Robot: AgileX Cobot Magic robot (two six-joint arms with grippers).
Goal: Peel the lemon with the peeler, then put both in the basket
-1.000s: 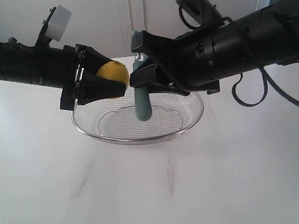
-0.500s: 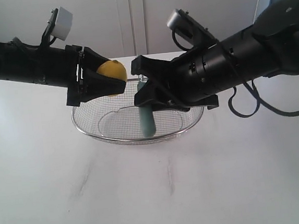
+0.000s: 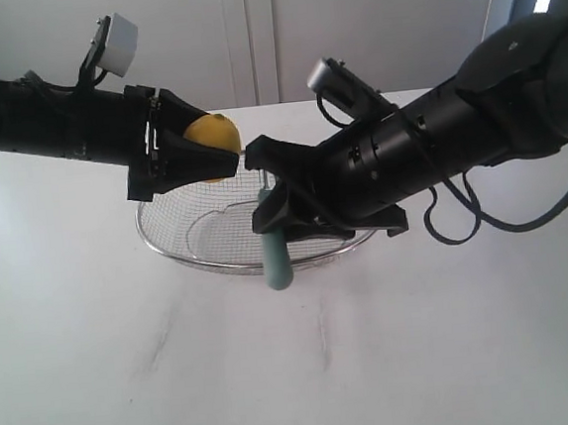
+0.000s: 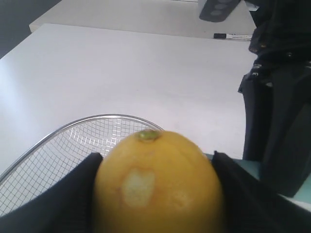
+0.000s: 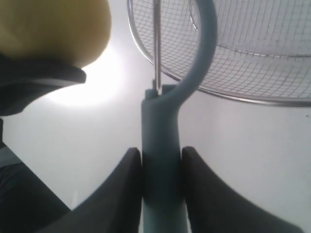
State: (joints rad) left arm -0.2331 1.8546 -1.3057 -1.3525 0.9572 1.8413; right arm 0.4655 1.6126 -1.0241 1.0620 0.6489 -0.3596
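My left gripper point(image 3: 209, 154) is shut on the yellow lemon point(image 3: 213, 134), held above the left rim of the wire mesh basket point(image 3: 167, 245). In the left wrist view the lemon point(image 4: 158, 184) fills the space between the black fingers and shows a pale peeled patch. My right gripper point(image 3: 274, 188) is shut on the teal peeler point(image 3: 277, 265), whose handle hangs down over the basket's near rim. The right wrist view has the peeler point(image 5: 163, 160) clamped between both fingers point(image 5: 127, 184), its blade head reaching toward the basket point(image 5: 262, 99), with the lemon point(image 5: 53, 29) close beside it.
The basket rests on a white table point(image 3: 278, 372). Both black arms cross above it from left and right. A black marker point(image 4: 232, 36) lies far off on the table in the left wrist view.
My right arm has dropped lower, carrying the peeler down so its handle tip now hangs below the basket's near rim. The left arm and lemon stayed still.
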